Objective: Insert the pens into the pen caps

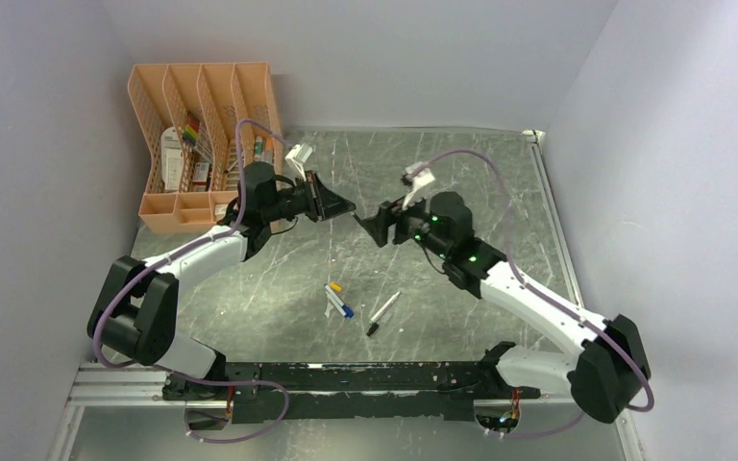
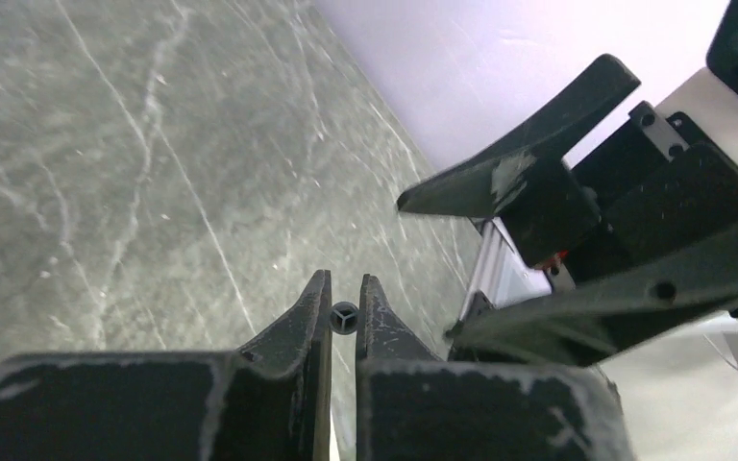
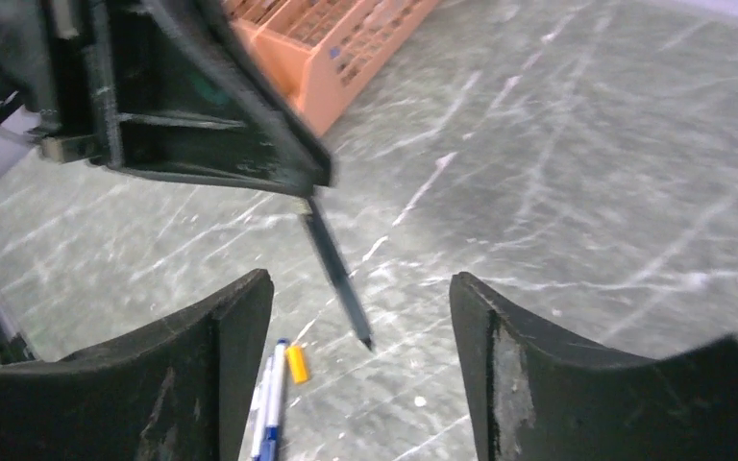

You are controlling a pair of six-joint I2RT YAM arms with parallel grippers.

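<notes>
My left gripper (image 2: pixel 346 279) is shut on the dark pen (image 3: pixel 336 274), whose round end (image 2: pixel 344 317) shows between the jaws. In the right wrist view the pen juts down from the left gripper (image 3: pixel 279 173), and its tip hangs in the gap of my open right gripper (image 3: pixel 360 280) without touching either finger. From above, the left gripper (image 1: pixel 349 206) and right gripper (image 1: pixel 377 223) face each other above mid table. On the table lie the yellow cap (image 1: pixel 335 286) (image 3: pixel 295 363), a white pen with blue ends (image 1: pixel 339 303) (image 3: pixel 271 394) and a white pen with a dark end (image 1: pixel 382 312).
An orange desk organiser (image 1: pixel 202 144) with small items stands at the back left, behind the left arm. A metal rail (image 1: pixel 346 379) runs along the near edge. Walls close in the grey marbled tabletop (image 1: pixel 480 173) on three sides.
</notes>
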